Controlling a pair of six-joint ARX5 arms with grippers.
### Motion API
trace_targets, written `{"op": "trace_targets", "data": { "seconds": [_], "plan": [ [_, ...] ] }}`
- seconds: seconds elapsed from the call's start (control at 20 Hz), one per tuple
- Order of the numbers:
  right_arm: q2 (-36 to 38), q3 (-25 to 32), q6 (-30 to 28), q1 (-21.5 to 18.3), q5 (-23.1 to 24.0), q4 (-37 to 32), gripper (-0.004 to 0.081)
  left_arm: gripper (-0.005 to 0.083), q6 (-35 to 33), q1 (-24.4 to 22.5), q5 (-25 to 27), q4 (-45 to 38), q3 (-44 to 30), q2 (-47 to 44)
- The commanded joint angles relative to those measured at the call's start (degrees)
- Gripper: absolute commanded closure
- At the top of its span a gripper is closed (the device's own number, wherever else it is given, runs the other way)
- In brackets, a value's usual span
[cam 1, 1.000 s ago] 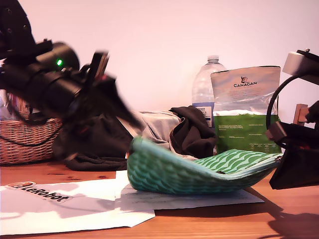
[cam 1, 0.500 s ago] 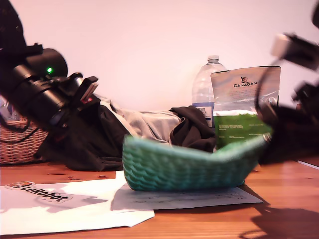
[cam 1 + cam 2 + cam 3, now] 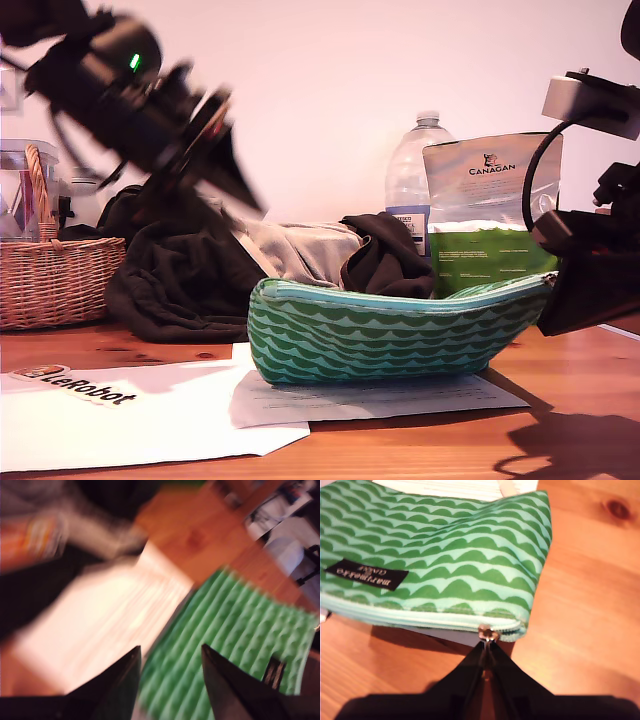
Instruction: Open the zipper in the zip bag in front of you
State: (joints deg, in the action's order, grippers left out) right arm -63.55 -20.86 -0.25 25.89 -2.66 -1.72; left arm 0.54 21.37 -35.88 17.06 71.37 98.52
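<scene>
1. The bag (image 3: 385, 335) stands on its long edge on white papers (image 3: 150, 410) on the wooden surface (image 3: 560, 430), zipper (image 3: 400, 298) along the top; the end at the exterior view's right is lifted.
2. In the second wrist view the zipper (image 3: 420, 614) runs closed along the pouch edge up to the slider at the corner, with a black label (image 3: 366, 574) on the fabric near it.
3. My second hand (image 3: 487, 652) is closed on the silver pull tab (image 3: 486, 636) at that corner; in the exterior view it (image 3: 560, 290) sits at the bag's raised end, at that view's right.
4. My first hand (image 3: 170, 672) is open, holding nothing, its dark fingers (image 3: 115, 680) spread above the bag (image 3: 235, 645) and paper; the picture is blurred.
5. In the exterior view that hand (image 3: 225, 160) is up in the air, at that view's upper left, well apart from the bag.
6. Behind the bag lie dark and grey clothes (image 3: 200, 270), a water bottle (image 3: 415, 170) and a foil bag (image 3: 492, 220); a wicker basket (image 3: 55, 275) stands at the exterior view's left.
</scene>
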Motion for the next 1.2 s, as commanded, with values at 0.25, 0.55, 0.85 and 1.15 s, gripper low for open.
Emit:
{"op": "trace_targets", "data": {
  "seconds": [0.25,0.55,0.85,1.15],
  "plan": [
    [-0.02,-1.95,-4.76,-0.20,-1.51,-0.92,0.0783,0.0504,-21.94,7.58,0.90,-5.95,0.11,0.50],
    [-0.02,-4.68,-1.86,-0.13,-7.98,0.00,0.0783,0.0441,-22.93,10.12,0.35,0.61,0.11,0.50],
    [-0.02,-8.44,-1.27,-0.22,-8.83,1.18,0.0783,0.0411,-30.53,18.12,7.21,3.85,0.11,0.50],
    [-0.02,-8.94,-1.27,-1.01,-8.87,1.38,0.0783,0.0356,-34.01,20.55,15.37,4.85,0.11,0.50]
  ]
}}
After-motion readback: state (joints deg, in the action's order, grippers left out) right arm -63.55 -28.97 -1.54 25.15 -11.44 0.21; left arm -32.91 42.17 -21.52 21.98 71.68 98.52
